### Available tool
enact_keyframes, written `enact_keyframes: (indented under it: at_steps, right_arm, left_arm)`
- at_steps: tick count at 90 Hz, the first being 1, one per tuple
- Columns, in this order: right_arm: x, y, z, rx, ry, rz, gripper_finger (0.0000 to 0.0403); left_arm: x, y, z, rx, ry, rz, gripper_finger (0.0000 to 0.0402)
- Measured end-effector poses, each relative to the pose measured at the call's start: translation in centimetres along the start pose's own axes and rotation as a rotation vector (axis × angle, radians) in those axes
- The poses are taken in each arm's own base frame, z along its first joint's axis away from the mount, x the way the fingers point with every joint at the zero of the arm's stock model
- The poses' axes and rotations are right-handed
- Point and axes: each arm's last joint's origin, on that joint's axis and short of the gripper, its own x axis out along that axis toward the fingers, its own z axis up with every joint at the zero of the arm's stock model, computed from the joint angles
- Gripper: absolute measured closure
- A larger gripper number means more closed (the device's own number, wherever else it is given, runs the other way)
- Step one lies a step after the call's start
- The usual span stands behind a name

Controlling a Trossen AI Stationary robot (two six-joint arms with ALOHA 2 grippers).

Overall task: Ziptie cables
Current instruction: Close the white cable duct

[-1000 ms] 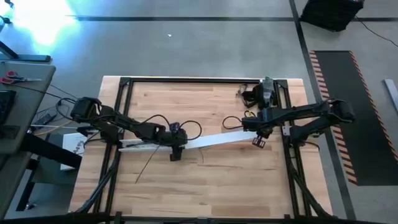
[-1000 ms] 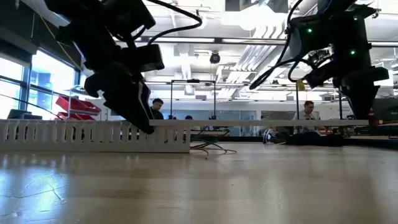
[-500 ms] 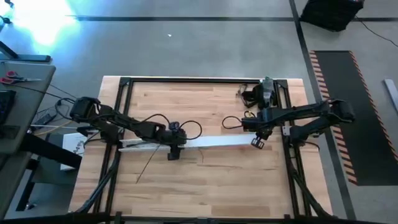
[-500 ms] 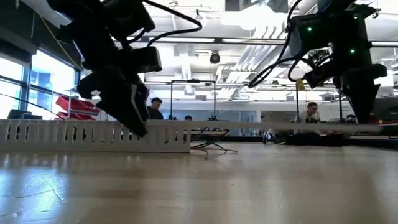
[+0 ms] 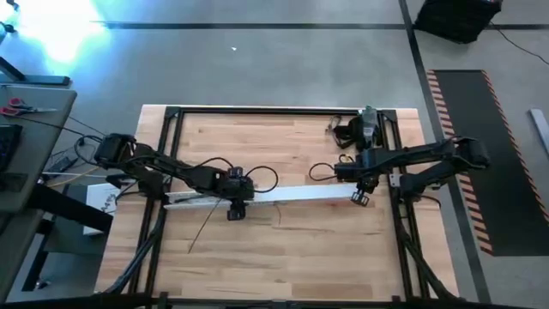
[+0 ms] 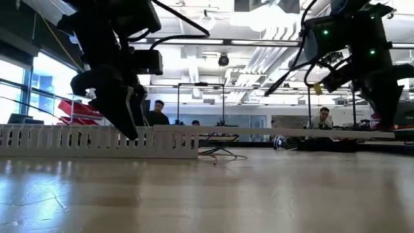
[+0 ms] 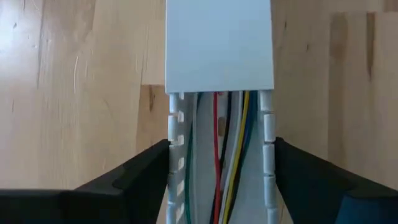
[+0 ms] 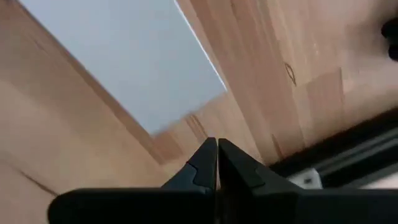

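The left hand [image 7: 217, 186] straddles the channel [image 7: 219, 155], open around the cables [image 7: 219, 180]; the right hand [image 8: 217, 163], closed and empty, could let the cover [image 8: 124, 62] slip askew.

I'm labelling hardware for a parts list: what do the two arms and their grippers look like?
Both arms are dark, jointed, with black cables looping loose along them. The left gripper has two black wedge-shaped fingers. The right gripper has matching black fingers tapering to points. Green indicator lights glow on the right arm.

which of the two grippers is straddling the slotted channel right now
The left gripper: its open fingers flank the slotted channel with coloured wires inside. The right gripper is shut, beyond the cover strip's end.
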Motion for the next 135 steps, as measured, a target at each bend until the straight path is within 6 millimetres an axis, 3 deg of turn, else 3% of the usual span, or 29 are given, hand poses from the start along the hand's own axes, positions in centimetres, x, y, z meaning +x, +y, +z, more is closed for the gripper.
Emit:
enact_keyframes:
  at_steps: [11, 31, 52, 135]
  right_arm:
    - [0.2, 0.1, -0.2, -0.009, 0.021, 0.018, 0.0403]
    - [2.5, 0.8, -0.4, -0.012, -0.003, 0.059, 0.0403]
    - [2.2, 1.5, 0.5, -0.022, -0.107, 0.114, 0.0403]
    - [2.2, 1.5, 0.7, -0.012, -0.132, 0.11, 0.0403]
  left_arm:
    - [0.0, 0.0, 0.0, -0.002, 0.0, -0.001, 0.0151]
    - [0.0, -0.1, 0.0, 0.0, -0.003, -0.003, 0.0157]
    - [0.0, -0.1, 0.0, 0.002, -0.007, -0.007, 0.0165]
    - [0.0, -0.1, 0.2, -0.023, -0.022, -0.005, 0.0165]
